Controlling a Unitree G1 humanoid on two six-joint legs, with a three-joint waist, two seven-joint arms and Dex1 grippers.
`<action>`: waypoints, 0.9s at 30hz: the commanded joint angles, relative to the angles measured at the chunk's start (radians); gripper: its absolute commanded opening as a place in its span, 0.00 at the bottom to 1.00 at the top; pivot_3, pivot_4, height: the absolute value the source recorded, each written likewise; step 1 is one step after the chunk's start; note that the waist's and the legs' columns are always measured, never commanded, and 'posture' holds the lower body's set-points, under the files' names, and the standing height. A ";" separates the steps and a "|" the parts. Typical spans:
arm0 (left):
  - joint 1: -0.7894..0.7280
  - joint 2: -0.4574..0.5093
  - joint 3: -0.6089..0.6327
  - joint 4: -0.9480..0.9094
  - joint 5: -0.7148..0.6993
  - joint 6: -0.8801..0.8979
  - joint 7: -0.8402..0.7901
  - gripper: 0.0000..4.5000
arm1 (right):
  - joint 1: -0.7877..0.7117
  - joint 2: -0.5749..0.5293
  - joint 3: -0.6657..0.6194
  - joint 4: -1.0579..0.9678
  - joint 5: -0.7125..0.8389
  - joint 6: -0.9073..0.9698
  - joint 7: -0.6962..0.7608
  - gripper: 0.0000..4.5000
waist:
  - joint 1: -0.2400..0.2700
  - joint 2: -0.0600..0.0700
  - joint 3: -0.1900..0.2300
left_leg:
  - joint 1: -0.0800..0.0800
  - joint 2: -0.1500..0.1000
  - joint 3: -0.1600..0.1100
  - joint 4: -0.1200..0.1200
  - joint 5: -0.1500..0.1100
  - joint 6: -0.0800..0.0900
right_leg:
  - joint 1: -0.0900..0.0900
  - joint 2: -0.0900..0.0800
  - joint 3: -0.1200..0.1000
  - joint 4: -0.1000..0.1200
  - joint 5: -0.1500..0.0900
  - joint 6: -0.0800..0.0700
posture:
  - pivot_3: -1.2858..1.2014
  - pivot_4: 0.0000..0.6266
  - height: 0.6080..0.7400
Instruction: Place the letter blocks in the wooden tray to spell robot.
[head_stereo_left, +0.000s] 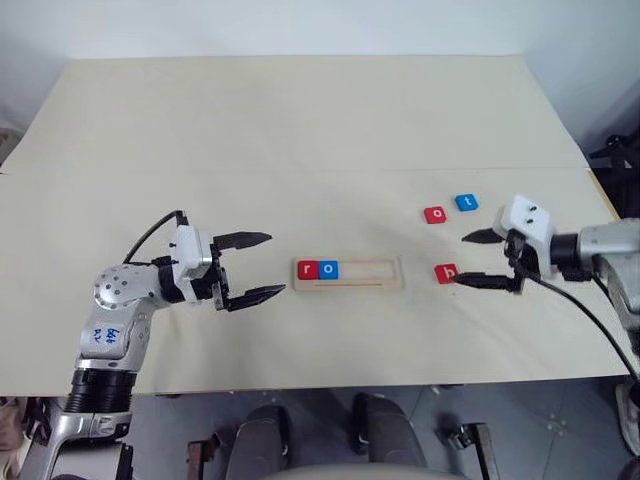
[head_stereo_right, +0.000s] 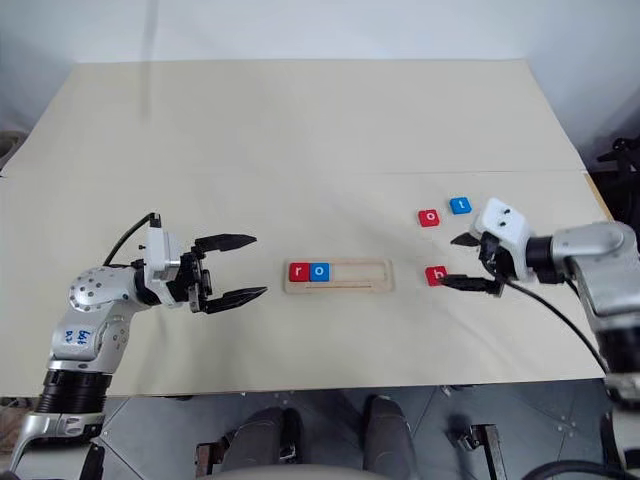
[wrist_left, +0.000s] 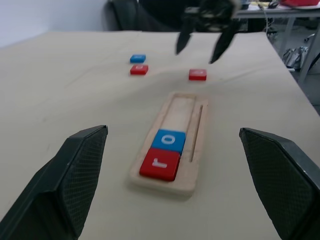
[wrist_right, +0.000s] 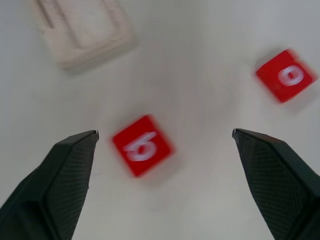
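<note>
Fingers spread wide on both grippers, left (head_stereo_left: 252, 268) and right (head_stereo_left: 478, 259), gripping nothing. Centre frame, the tray (head_stereo_left: 372, 273) holds red r (head_stereo_left: 307, 269) and blue o (head_stereo_left: 329, 269); its right half lies bare. Red b (head_stereo_left: 446, 272) sits between the right fingers, with red o (head_stereo_left: 435, 215) and blue t (head_stereo_left: 466, 203) above it.

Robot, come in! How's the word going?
Both grippers open, empty. Right gripper over red b. Wooden tray holds r, o. Nothing blocking.

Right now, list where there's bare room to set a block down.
Wooden tray: groove free right of blue o. Tabletop bare behind the tray. Crowded: around red b, red o, blue t, near the right gripper.
</note>
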 joint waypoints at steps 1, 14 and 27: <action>0.010 0.006 -0.006 -0.054 -0.017 -0.002 -0.016 1.00 | -0.074 0.025 0.053 0.162 -0.046 -0.152 0.140 1.00 | 0.001 0.000 0.000 | 0.000 0.000 0.000 0.000 0.000 0.000 | 0.000 0.000 0.000 0.000 0.000 0.000 | 0.52 0.24 1.00; 0.047 0.019 0.020 -0.090 -0.020 0.007 0.011 1.00 | -0.100 0.061 0.108 0.285 -0.111 -0.282 0.229 0.96 | 0.004 0.000 0.000 | -0.001 0.000 0.000 0.001 0.000 0.000 | 0.000 0.000 -0.001 0.001 0.000 0.000 | 0.52 0.24 1.00; 0.026 0.027 0.003 -0.072 -0.024 0.020 -0.016 1.00 | -0.103 0.116 0.037 0.152 -0.008 -0.263 0.234 0.32 | 0.004 0.000 0.000 | -0.001 0.000 0.000 0.001 0.000 0.000 | 0.000 0.000 -0.001 0.001 0.000 0.000 | 0.52 0.24 1.00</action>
